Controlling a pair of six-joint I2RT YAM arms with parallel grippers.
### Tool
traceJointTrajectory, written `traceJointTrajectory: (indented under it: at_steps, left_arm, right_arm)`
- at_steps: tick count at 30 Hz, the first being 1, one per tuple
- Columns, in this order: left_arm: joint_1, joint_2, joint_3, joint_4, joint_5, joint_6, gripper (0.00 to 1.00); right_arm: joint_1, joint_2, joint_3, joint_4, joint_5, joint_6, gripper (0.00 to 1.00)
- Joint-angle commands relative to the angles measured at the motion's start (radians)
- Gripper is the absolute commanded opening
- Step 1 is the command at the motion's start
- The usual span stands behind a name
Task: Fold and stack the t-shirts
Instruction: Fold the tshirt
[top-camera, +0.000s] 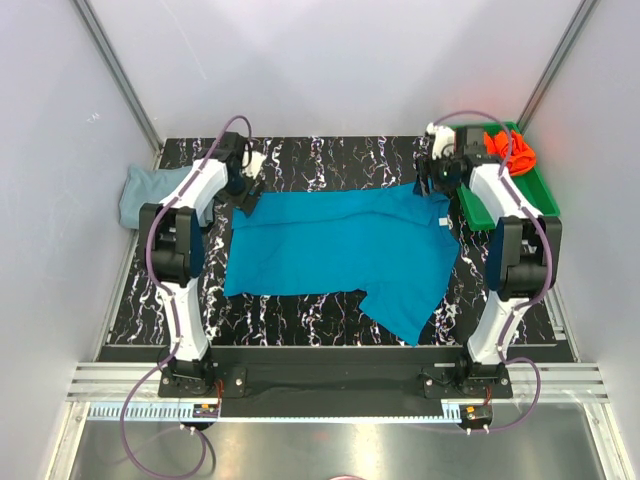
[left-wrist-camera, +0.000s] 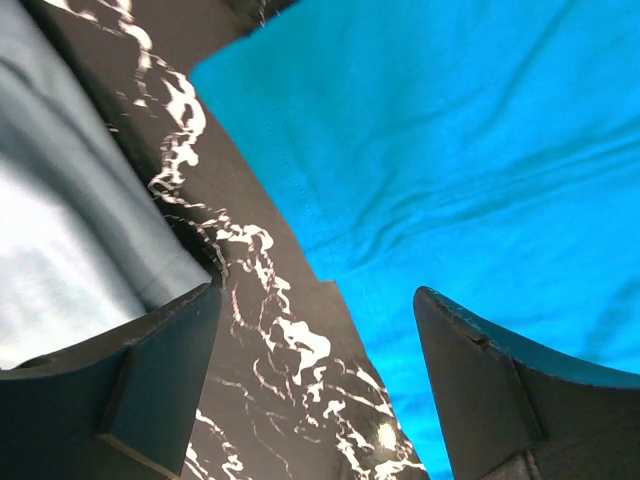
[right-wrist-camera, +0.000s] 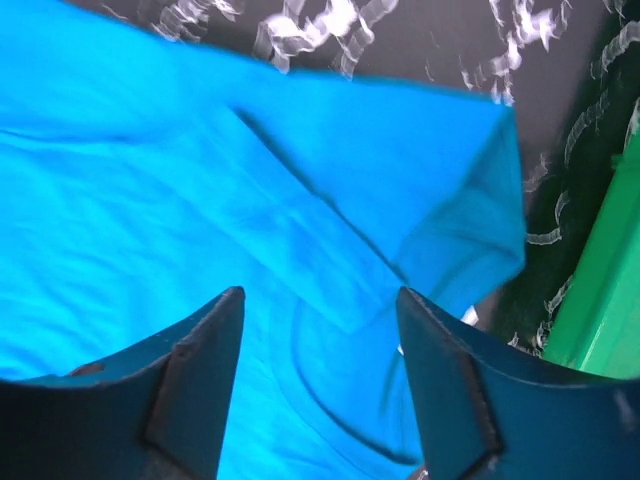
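A teal-blue t-shirt (top-camera: 340, 250) lies spread across the black marbled table (top-camera: 300, 320), one sleeve pointing to the near right. My left gripper (top-camera: 243, 190) is open and empty at the shirt's far left corner; in the left wrist view (left-wrist-camera: 315, 300) bare table shows between its fingers and the shirt's hem (left-wrist-camera: 300, 180) lies to the right. My right gripper (top-camera: 432, 183) is open and empty above the shirt's far right corner, over the collar (right-wrist-camera: 330, 370). A pale grey-blue shirt (top-camera: 143, 192) lies bunched at the far left, also in the left wrist view (left-wrist-camera: 70, 220). An orange-red shirt (top-camera: 510, 150) sits in the tray.
A green plastic tray (top-camera: 500, 205) stands at the far right edge of the table, its wall in the right wrist view (right-wrist-camera: 600, 290). White walls close the cell on three sides. A metal rail runs along the near edge.
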Motion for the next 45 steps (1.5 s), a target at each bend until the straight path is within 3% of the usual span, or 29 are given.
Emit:
traceJointTrajectory:
  at_steps: [1, 4, 7, 12, 23, 28, 34, 38, 42, 45]
  left_arm:
    - [-0.015, -0.076, 0.046, 0.007, 0.045, -0.004, 0.85]
    - [-0.016, -0.041, 0.08, -0.007, 0.088, -0.013, 0.86]
    - [-0.022, -0.018, 0.088, -0.004, 0.1, -0.02, 0.86]
    - [-0.03, -0.013, 0.058, -0.001, 0.089, -0.01, 0.84]
    - [-0.044, -0.036, 0.049, 0.001, 0.092, -0.025, 0.83]
    - [-0.049, -0.05, 0.049, -0.004, 0.094, -0.028, 0.83]
    - [-0.05, -0.058, 0.046, -0.005, 0.097, -0.03, 0.82]
    - [-0.053, -0.076, 0.034, -0.004, 0.097, -0.03, 0.82]
    - [-0.053, -0.084, 0.008, -0.004, 0.095, -0.031, 0.82]
    - [-0.053, -0.092, -0.004, 0.002, 0.094, -0.033, 0.82]
  right_arm:
    - [-0.003, 0.04, 0.173, -0.062, -0.163, 0.039, 0.71]
    - [0.001, 0.173, 0.29, -0.127, -0.258, 0.079, 0.71]
    - [0.033, 0.29, 0.42, -0.211, -0.27, 0.036, 0.66]
    - [0.052, 0.461, 0.643, -0.377, -0.308, 0.03, 0.65]
    - [0.098, 0.518, 0.649, -0.377, -0.283, 0.028, 0.65]
    - [0.106, 0.533, 0.654, -0.372, -0.256, 0.028, 0.56]
    - [0.113, 0.545, 0.654, -0.354, -0.202, 0.034, 0.64]
    - [0.113, 0.561, 0.662, -0.345, -0.173, 0.04, 0.64]
    - [0.121, 0.579, 0.679, -0.343, -0.155, 0.039, 0.54]
    - [0.124, 0.573, 0.671, -0.343, -0.156, 0.039, 0.33]
